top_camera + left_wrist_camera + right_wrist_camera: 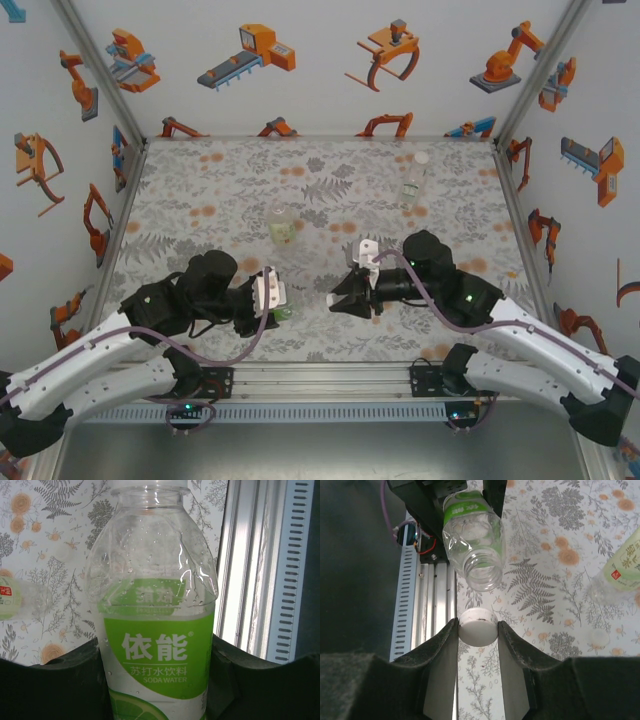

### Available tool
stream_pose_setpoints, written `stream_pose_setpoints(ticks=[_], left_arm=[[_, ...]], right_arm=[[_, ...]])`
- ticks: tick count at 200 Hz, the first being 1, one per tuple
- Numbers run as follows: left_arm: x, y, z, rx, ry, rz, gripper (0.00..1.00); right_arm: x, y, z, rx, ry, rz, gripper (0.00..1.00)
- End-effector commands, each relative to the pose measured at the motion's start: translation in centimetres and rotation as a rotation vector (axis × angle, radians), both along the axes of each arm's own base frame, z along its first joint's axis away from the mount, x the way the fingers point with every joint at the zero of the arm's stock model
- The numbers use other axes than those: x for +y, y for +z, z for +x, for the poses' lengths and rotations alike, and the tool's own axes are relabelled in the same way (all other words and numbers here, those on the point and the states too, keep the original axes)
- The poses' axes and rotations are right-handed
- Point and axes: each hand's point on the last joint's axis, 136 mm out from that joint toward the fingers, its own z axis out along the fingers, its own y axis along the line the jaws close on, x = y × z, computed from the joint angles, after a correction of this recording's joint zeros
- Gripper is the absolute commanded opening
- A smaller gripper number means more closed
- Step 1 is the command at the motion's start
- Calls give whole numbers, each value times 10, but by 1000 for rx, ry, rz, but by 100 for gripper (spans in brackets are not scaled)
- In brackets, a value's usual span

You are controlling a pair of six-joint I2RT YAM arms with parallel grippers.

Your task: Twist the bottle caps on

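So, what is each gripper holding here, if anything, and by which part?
The left gripper holds the green-labelled bottle around its labelled body. The right gripper pinches a white cap by its side wall.

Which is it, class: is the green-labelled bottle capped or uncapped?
Uncapped. The green-labelled bottle shows a bare, open mouth, and the white cap sits just short of it, pinched in the right claw.

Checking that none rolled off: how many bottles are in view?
3. A green-labelled bottle is clamped in the left fingers near the front edge; a yellowish bottle is at the middle of the mat; a colourless bottle is far right. None seems hidden.
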Motion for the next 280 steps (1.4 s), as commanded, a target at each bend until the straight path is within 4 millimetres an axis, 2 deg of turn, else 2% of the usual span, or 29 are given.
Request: stream_pose_setpoints(ticks=[1,138,213,280], left_arm=[[0,4,-9,-7,-52,-12,0],[-1,4,-16,16,-86,-17,0],[0,10,-20,13,-102,-46,0],[-2,10,-22,20,-111,-49,0]], right_arm=[[9,17,-4,-45,58,66,0],[21,43,-11,-15,143,126,0],[25,37,-10,-4,156,83,0],[27,41,-13,2,185,92,0]])
